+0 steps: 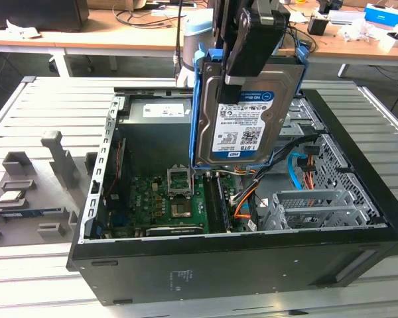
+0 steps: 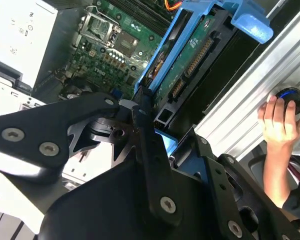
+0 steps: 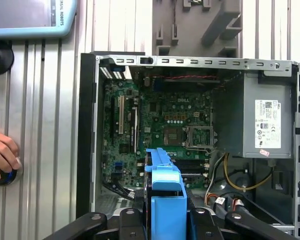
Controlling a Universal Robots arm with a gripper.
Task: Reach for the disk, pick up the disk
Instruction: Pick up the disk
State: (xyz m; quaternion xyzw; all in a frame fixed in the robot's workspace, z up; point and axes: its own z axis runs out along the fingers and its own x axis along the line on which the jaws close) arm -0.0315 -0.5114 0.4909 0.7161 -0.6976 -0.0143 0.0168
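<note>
Slatted metal table, open computer case, hand gripping disk above

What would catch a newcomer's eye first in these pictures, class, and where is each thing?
The disk, silver with a blue rail frame, hangs upright in the gripper above the open computer case in the exterior view. Below it lies the green motherboard. A person's hand rests on a round button at the table's edge in the second wrist view.

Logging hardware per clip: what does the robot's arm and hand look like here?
The hand is matte black, built of flat angular plates joined with silver screws, clearest in the second wrist view. Behind it in the exterior view, the arm has a pale grey-blue rounded joint cover.
</note>
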